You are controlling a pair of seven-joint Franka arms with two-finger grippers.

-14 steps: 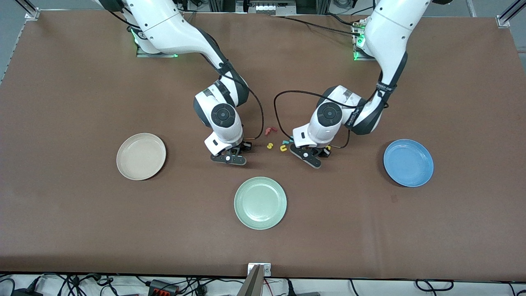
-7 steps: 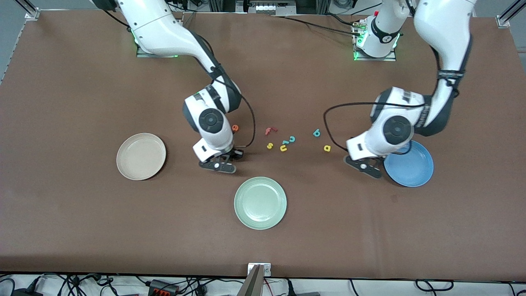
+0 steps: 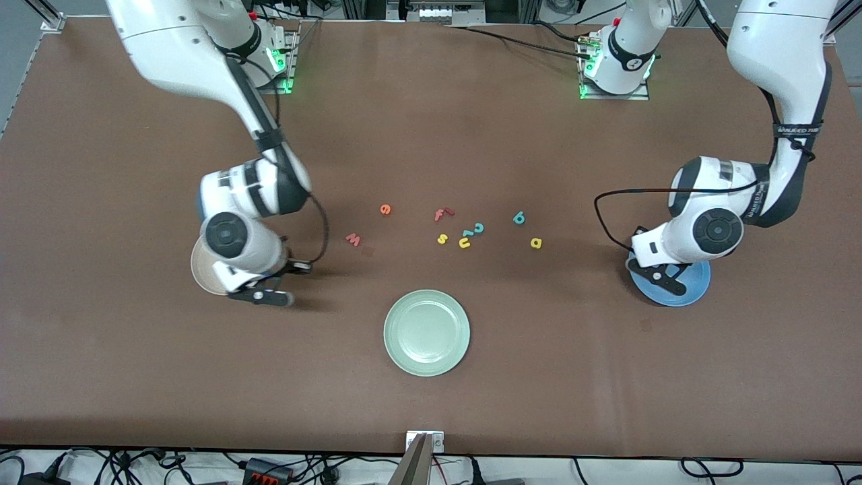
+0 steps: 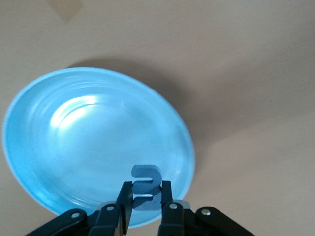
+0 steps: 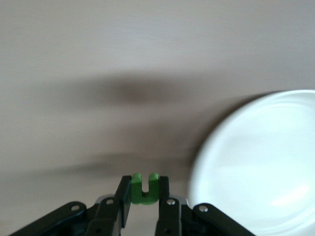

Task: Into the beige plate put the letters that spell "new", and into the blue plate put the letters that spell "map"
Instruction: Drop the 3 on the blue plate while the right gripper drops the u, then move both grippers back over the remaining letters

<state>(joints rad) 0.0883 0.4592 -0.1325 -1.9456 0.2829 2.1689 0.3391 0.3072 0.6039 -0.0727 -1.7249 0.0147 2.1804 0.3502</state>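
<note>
Both tools loaded, one at each plate.
My left tool (image 4: 146,212) grips the m (image 4: 146,189) over the blue plate (image 4: 59,147); my right tool (image 5: 143,209) clamps the n (image 5: 144,188) just beside the beige plate (image 5: 256,162), not yet over it.

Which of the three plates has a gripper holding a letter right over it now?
The blue plate: the left gripper holds the blue m over its rim. The right gripper is beside the beige plate; the pale green plate has none.

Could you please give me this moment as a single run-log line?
left gripper: holds blue m over blue plate | right gripper: holds green n beside beige plate
</note>
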